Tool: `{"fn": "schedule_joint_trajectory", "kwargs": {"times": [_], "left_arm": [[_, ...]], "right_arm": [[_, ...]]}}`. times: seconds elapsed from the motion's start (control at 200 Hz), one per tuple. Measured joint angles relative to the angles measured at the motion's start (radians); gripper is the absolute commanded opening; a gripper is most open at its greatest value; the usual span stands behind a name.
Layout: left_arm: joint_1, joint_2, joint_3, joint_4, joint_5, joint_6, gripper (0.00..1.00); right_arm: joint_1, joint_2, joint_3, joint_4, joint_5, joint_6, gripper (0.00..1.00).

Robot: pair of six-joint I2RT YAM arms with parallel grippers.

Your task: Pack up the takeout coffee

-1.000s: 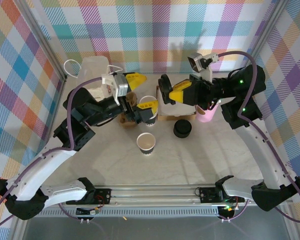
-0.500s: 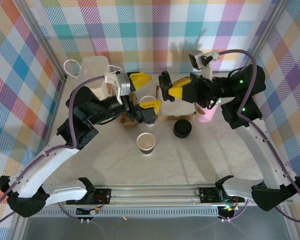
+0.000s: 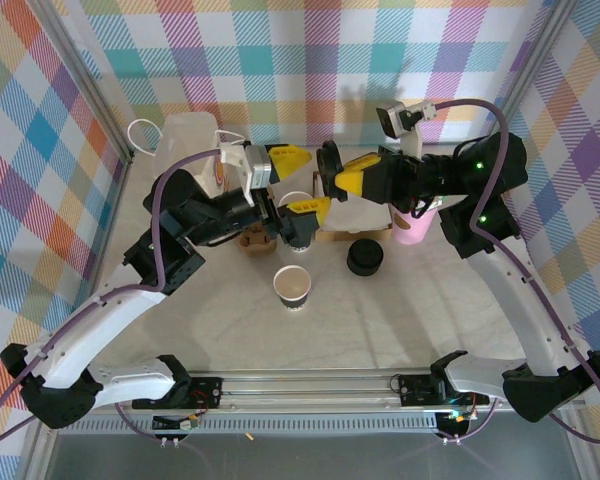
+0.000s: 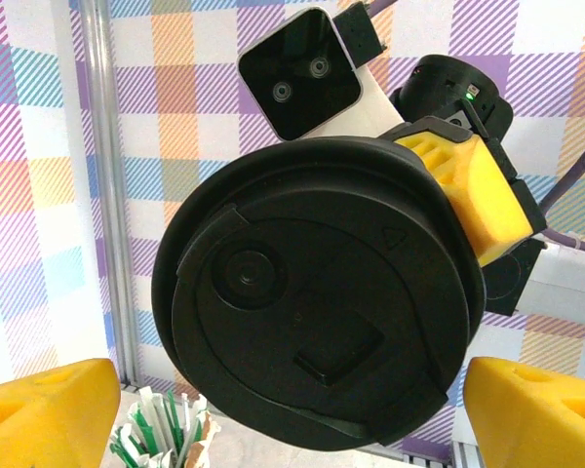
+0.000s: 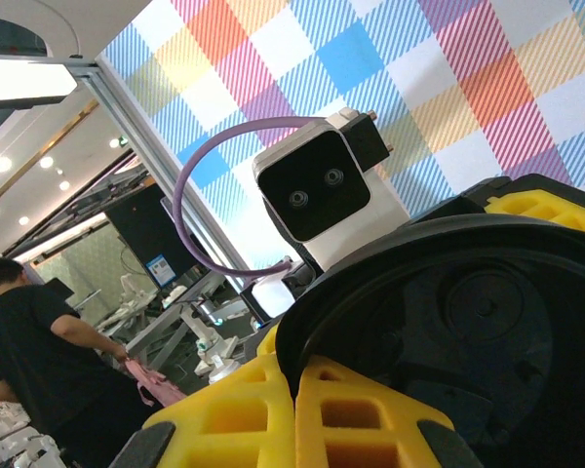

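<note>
Right gripper [image 3: 338,178] is pinching light, stiff lid [image 4: 317,302] by its rim; left gripper [image 3: 296,182], wide, is facing that lid.

Walls: multicolour plaid panels [image 3: 310,50] on three sides, framed by aluminium posts [image 3: 90,90].
Worktop [image 3: 410,320]: pale, marbled, with an aluminium rail [image 3: 310,385] along its near edge.
Room beyond: bright ceiling light strip [image 5: 24,83], round ceiling lamps [image 5: 2,164].

lidless cup [image 3: 292,286] and lid stack [image 3: 365,257] stand mid-table; the near table [image 3: 430,320] lies open.
</note>
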Motion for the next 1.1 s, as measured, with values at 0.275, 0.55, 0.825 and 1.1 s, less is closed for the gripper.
{"fn": "schedule_joint_trajectory", "kwargs": {"times": [0.275, 0.55, 0.825, 1.1], "left_arm": [[-0.002, 0.019, 0.018, 0.005, 0.005, 0.0, 0.81], [-0.002, 0.022, 0.021, 0.008, 0.018, 0.0, 0.73], [-0.002, 0.022, 0.023, 0.008, 0.019, 0.0, 0.75], [-0.002, 0.022, 0.023, 0.014, 0.017, 0.0, 0.75]], "right_arm": [[0.007, 0.013, -0.002, 0.03, 0.0, 0.02, 0.0], [0.017, 0.021, -0.006, 0.045, 0.0, 0.026, 0.0], [0.021, 0.026, -0.006, 0.063, 0.0, 0.029, 0.0], [0.027, 0.026, -0.006, 0.065, 0.012, 0.026, 0.0]]}}
